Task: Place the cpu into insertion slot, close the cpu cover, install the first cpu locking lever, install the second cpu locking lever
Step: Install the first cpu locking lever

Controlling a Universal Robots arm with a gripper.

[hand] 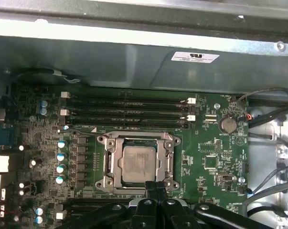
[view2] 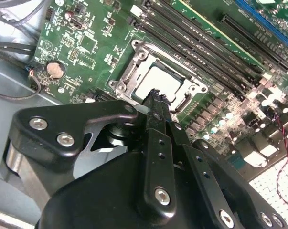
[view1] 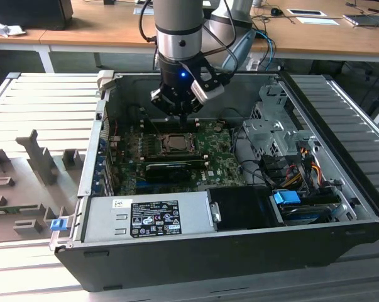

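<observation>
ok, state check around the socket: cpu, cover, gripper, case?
cpu: seated flat in the insertion slot.
cpu cover: down over the cpu, framing its face.
gripper: shut, tips in the air above the cpu and cover; not touching them.
computer case: lying flat, open on top.

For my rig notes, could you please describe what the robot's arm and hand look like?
The arm is a silver-grey cylinder with a black lower section showing a small blue light; dark cables loop beside it. The hand is black, with jointed linkage bars held by silver screws, narrowing to a slim tip.
</observation>
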